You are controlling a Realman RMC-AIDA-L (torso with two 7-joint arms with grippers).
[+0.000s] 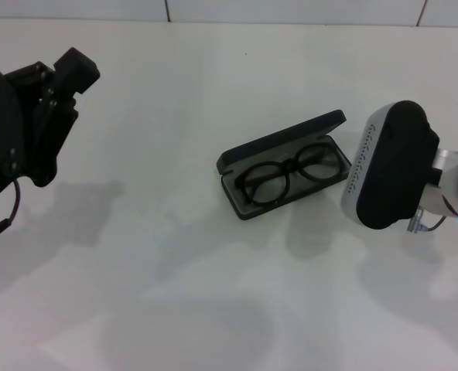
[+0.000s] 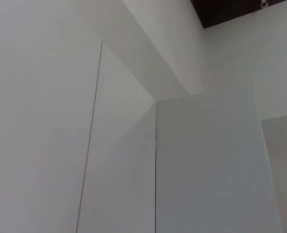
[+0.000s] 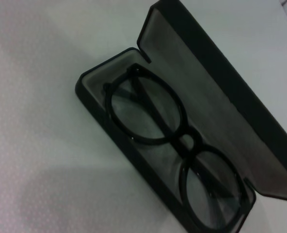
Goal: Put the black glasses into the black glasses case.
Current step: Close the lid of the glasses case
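Note:
The black glasses case (image 1: pixel 279 141) lies open on the white table, right of centre, with its lid tilted back toward the far side. The black glasses (image 1: pixel 294 165) rest folded inside its tray, lenses facing up. The right wrist view looks down on them from close by: the glasses (image 3: pixel 184 143) lie flat against the grey lining of the case (image 3: pixel 216 92). My right gripper (image 1: pixel 391 166) hovers just right of the case, and only its housing shows. My left gripper (image 1: pixel 59 85) is raised at the far left, well away from the case.
The white table (image 1: pixel 152 232) carries only soft shadows of the arms. A tiled white wall (image 1: pixel 291 9) runs along its far edge. The left wrist view shows only white wall panels (image 2: pixel 134 145).

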